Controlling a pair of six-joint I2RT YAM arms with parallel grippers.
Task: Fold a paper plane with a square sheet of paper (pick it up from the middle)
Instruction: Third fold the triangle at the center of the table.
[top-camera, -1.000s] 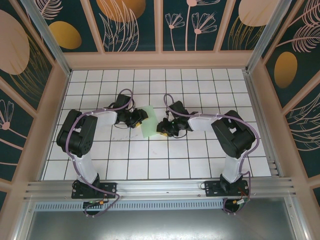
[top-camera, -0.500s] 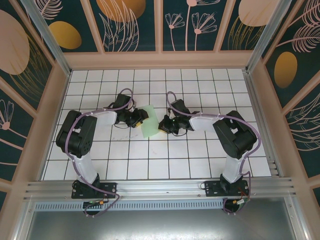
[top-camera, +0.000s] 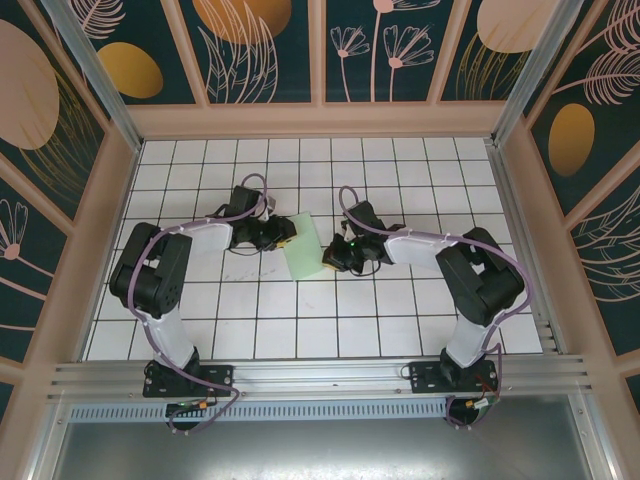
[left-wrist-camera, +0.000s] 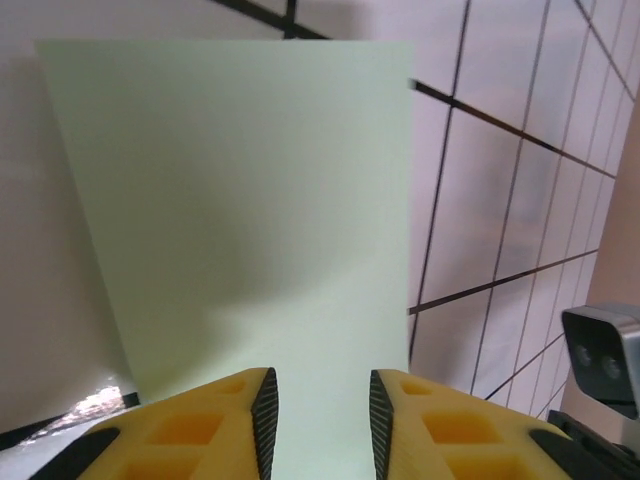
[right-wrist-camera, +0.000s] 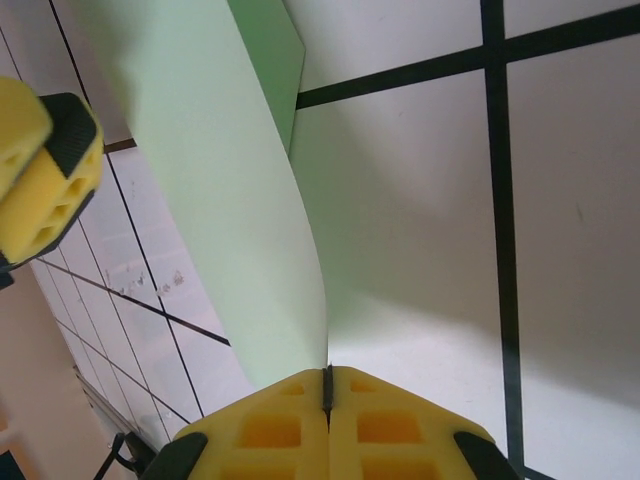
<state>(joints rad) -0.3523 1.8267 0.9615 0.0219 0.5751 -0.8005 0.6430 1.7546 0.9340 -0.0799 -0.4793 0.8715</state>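
The square sheet of paper, pale mint green, lies on the white grid table between both arms. In the left wrist view the sheet spreads flat ahead, and my left gripper is open at its near edge with the paper showing in the gap between the pads. My right gripper is shut on the opposite edge of the sheet, which curves up off the table from there. From above, the left gripper and right gripper flank the sheet. No folded plane shape shows.
The white grid table is walled on three sides by patterned panels. A metal rail runs along the near edge by the arm bases. The right wrist's camera housing sits close beyond the sheet.
The right arm has drawn back to the right, its elbow swinging outward, with the sheet's edge in its jaws. The left arm has barely moved.
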